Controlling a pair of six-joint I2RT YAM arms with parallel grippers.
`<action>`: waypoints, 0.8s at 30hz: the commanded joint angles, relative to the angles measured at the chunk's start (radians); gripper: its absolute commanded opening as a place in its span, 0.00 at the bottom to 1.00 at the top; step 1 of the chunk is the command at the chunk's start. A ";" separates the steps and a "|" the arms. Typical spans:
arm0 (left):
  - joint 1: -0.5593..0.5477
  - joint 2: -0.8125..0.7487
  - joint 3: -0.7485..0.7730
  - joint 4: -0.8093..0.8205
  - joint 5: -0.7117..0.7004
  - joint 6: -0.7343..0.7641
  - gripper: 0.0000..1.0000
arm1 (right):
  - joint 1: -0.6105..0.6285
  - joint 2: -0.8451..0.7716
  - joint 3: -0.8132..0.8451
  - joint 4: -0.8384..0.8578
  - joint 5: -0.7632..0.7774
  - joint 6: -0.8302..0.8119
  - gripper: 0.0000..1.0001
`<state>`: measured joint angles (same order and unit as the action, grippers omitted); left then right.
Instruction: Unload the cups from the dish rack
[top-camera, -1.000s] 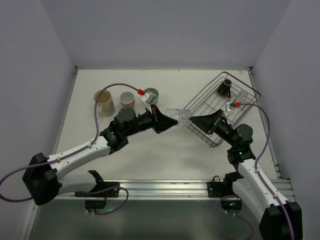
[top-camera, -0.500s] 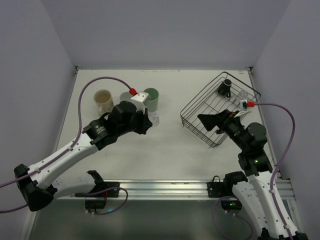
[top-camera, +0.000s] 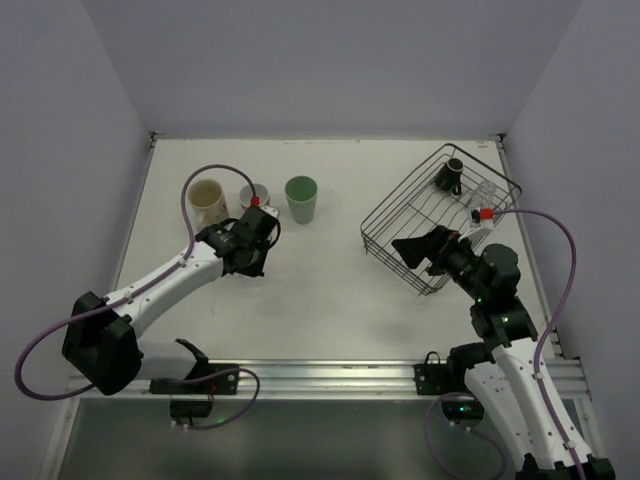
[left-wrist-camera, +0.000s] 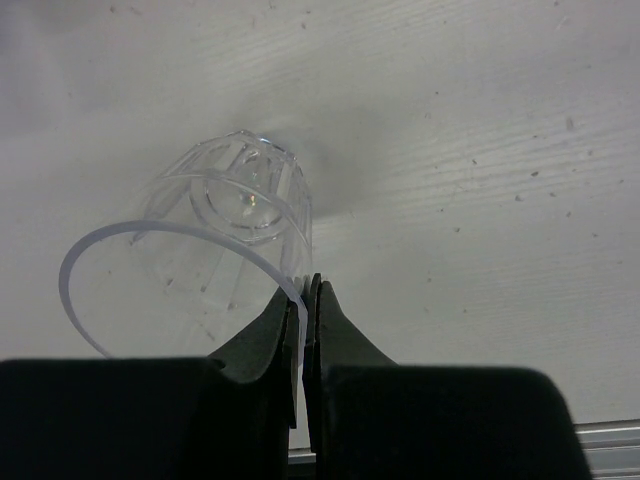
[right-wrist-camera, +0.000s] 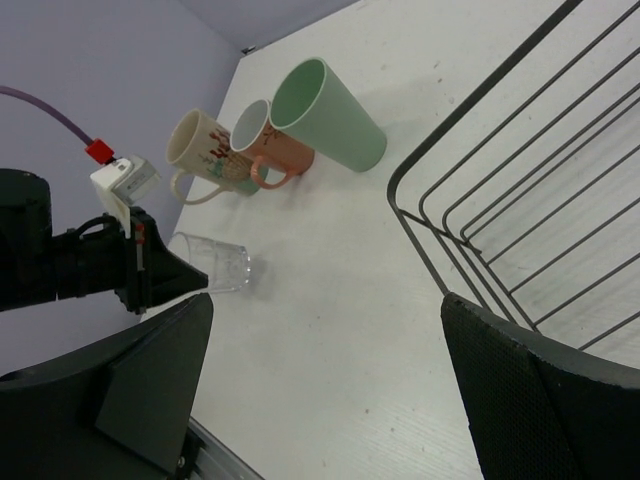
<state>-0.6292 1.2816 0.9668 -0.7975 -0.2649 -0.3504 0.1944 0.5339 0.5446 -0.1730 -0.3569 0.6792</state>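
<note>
White table (top-camera: 330, 290) (lilac walls (top-camera: 60, 150))

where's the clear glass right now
Left side of the table: the left hand pinches the clear glass by its rim, just in front of the beige mug and pinkish cup, seen in both wrist views.

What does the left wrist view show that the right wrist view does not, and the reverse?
Only the left wrist view shows how the left tool pinches the clear glass by its rim. Only the right wrist view shows the beige mug, pinkish cup, green tumbler and dish rack. Both show the glass, that tool and the table.
</note>
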 joint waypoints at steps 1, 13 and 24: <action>0.023 0.045 0.039 -0.022 -0.005 0.051 0.00 | 0.000 0.009 -0.021 0.043 -0.024 -0.017 0.99; 0.134 0.217 0.099 -0.011 0.050 0.126 0.03 | -0.001 0.018 -0.060 0.092 -0.056 -0.012 0.99; 0.149 0.228 0.144 -0.016 0.020 0.128 0.53 | 0.000 0.034 -0.058 0.096 -0.051 -0.010 0.99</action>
<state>-0.4889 1.5368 1.0729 -0.8165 -0.2279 -0.2310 0.1944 0.5571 0.4820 -0.1150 -0.3927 0.6792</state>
